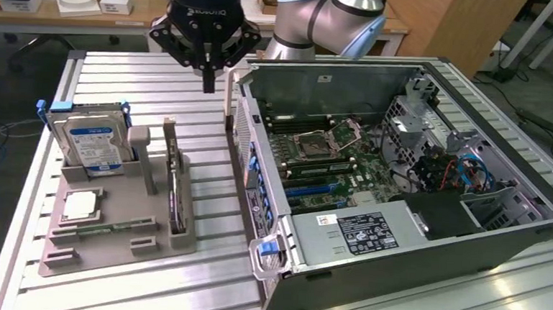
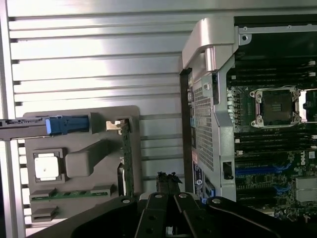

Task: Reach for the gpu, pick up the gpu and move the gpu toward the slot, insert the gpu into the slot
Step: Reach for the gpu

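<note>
Claw shut and empty, gpu waiting in its tray.

From the exterior view's left: on the grey tray point(image 1: 107, 256) stand the blue-labelled hard drive point(image 1: 90, 140) and, nearer the camera, the square processor chip point(image 1: 79, 205). Beside them the gpu point(image 1: 175, 192) stands on edge in its holder. The claw point(image 1: 208, 86) hangs above the tabletop point(image 1: 137, 74) with fingers pressed together, gripping nothing, well apart from the card. Rightmost lies the open computer case point(image 1: 426, 229) with its blue slot point(image 1: 315, 190). Judged risks: closed fingers would strike the card's thin top edge rather than straddle it. An off-centre grip could tilt the card against the holder's post. The case wall stands near enough to snag.
</note>
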Motion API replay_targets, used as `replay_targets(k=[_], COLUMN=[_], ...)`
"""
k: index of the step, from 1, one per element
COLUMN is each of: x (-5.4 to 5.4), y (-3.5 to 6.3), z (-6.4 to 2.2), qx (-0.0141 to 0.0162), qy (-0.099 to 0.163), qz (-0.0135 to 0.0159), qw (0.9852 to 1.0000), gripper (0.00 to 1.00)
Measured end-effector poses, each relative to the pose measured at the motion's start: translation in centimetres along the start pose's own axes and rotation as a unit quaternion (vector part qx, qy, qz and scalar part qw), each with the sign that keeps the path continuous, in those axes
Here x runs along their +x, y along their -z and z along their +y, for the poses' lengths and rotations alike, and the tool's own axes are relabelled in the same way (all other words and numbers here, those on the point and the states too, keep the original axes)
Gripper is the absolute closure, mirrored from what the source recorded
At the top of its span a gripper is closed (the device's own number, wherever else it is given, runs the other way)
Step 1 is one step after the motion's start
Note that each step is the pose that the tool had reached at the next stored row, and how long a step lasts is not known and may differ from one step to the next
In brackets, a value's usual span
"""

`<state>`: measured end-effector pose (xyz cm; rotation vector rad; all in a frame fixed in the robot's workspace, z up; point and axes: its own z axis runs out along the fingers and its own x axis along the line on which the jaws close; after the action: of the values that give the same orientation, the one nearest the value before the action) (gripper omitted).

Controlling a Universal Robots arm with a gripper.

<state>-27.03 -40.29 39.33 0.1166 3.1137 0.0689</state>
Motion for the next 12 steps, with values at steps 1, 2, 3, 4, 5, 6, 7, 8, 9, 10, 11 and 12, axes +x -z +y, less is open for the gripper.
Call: replay_targets(k=[1, 2, 3, 4, 5, 6, 7, 8, 9, 10, 11, 12], x=[0.1, 0.2, 0.3, 0.4, 0.5, 0.7, 0.8, 0.9, 1.0, 1.1, 1.2, 1.3], y=[0.00, 0.01, 0.01, 0.01, 0.02, 0.02, 0.02, 0.02, 0.03, 0.03, 0.03, 0.04], z=[-0.01, -0.02, -0.04, -0.05, -0.06, -0.08, -0.09, -0.10, -0.11, -0.12, -0.14, -0.15], qx=[0.0000, 0.0000, 0.0000, 0.0000, 0.0000, 0.0000, 0.0000, 0.0000, 0.0000, 0.0000, 0.0000, 0.0000], qy=[0.000, 0.000, 0.000, 0.000, 0.000, 0.000, 0.000, 0.000, 0.000, 0.000, 0.000, 0.000], qz=[0.0000, 0.0000, 0.0000, 0.0000, 0.0000, 0.0000, 0.0000, 0.0000, 0.0000, 0.0000, 0.0000, 0.0000], qw=[1.0000, 1.0000, 1.0000, 1.0000, 1.0000, 1.0000, 1.0000, 1.0000, 1.0000, 1.0000, 1.0000, 1.0000], gripper=[0.90, 0.90, 0.90, 0.90, 0.90, 0.90, 0.90, 0.90, 0.90, 0.90, 0.90, 0.90])
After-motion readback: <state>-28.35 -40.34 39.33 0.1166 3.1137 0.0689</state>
